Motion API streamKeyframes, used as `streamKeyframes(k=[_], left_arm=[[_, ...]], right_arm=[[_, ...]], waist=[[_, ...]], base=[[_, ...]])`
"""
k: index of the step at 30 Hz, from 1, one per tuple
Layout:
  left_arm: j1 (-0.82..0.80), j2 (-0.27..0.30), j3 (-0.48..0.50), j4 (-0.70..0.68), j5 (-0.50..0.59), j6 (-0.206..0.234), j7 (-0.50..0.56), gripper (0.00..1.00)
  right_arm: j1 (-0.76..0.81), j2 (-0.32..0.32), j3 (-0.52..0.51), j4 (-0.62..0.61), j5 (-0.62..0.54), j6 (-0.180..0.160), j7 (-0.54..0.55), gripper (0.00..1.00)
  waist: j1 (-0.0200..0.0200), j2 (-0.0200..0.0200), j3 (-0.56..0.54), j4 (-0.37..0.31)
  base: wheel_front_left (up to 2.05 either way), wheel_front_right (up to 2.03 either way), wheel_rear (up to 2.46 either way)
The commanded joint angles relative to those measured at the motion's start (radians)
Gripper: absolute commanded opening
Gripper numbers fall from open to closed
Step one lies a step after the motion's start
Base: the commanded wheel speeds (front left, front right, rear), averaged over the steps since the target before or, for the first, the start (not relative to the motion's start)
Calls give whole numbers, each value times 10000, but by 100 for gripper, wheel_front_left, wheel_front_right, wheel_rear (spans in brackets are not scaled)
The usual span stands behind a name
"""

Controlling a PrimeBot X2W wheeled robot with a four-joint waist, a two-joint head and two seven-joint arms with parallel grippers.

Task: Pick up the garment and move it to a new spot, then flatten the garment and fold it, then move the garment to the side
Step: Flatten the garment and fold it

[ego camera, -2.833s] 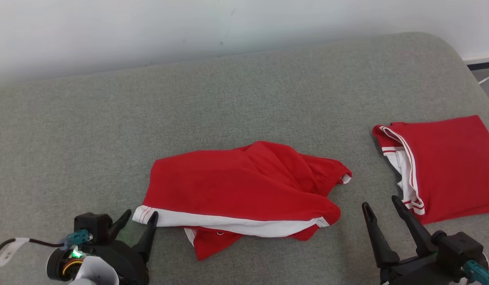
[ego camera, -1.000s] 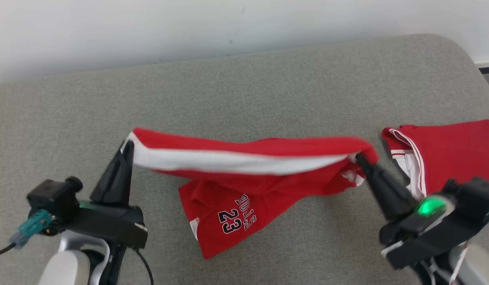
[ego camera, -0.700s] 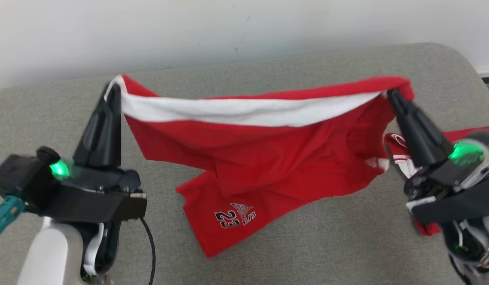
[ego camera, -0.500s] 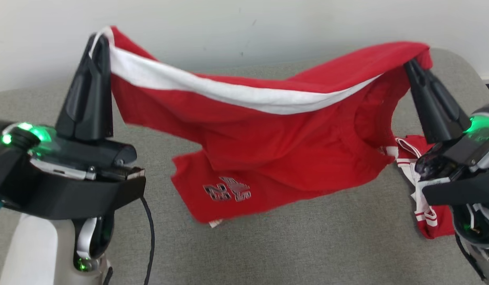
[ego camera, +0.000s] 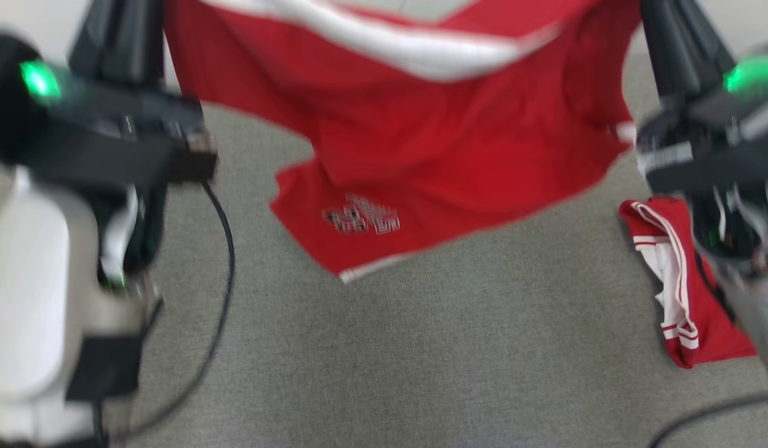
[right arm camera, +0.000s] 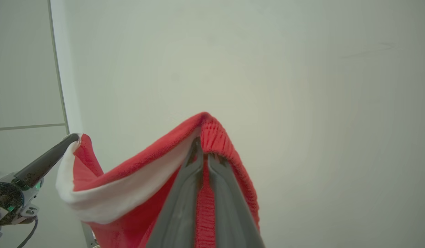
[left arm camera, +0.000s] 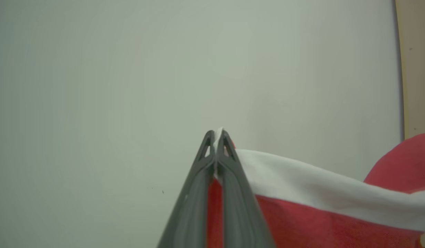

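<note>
My left hand (left arm camera: 216,137) is pinched tight, both fingers pressed together on one end of the white band down the side of the red shorts (ego camera: 433,124). A scrap of white cloth pokes out past the tips. My right hand (right arm camera: 202,153) is clamped just as hard on the other end of that band, where ribbed red cloth bunches over the top of my fingers. Both hands are raised high above the grey cushion (ego camera: 421,373), well apart from each other, and the band sags a little between them. From my right wrist I can see the left hand's fingers across the way, gripping the far end of the band.

The shorts hang open below the band, above the middle of the cushion, and they are blurred in the head view. One leg droops lower than the rest. It has a number print (ego camera: 362,218) on it and a thin white stripe along its lowest edge. Whether that edge touches the cushion I cannot tell.

A second red garment (ego camera: 701,311) with white stripes lies folded on the cushion, toward its right side. A black cable (ego camera: 225,249) loops down from my left arm above the cushion's left part. A green light (ego camera: 40,79) glows on each wrist. Beyond the cushion stands a plain pale wall (left arm camera: 112,69).
</note>
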Motion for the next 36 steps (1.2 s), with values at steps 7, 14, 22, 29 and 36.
streamKeyframes(k=[7, 14, 22, 29, 36], left_arm=[[-2674, 81, 220, 2899, 156, -158, -995, 0], [-4737, 86, 249, 5304, 489, -177, -2351, 0], [-3559, -408, -91, 5921, 253, -358, -2760, 0], [-593, -494, -337, 4500, 118, -140, -2805, 0], [2989, -130, -148, 2174, -59, 416, -2287, 0]], right_arm=[[-2899, 729, 764, 2868, -106, 3, -772, 0], [-4737, 1638, 1030, 5060, -571, 3, -992, 0], [-3856, 1408, 2660, 5780, -311, 3, -999, 0], [-1969, 902, 3491, 5512, 682, 3, -1001, 0], [429, 304, 3612, 4322, 1072, 3, -1001, 0]], waist=[[-1, -1, 813, 63], [-1, -1, 1412, 156], [-1, -1, 1901, 600], [-1, -1, 1901, 656], [-1, -1, 1388, 486]], base=[[0, 0, 0], [0, 0, 0], [0, 0, 0], [0, 0, 0], [0, 0, 0]])
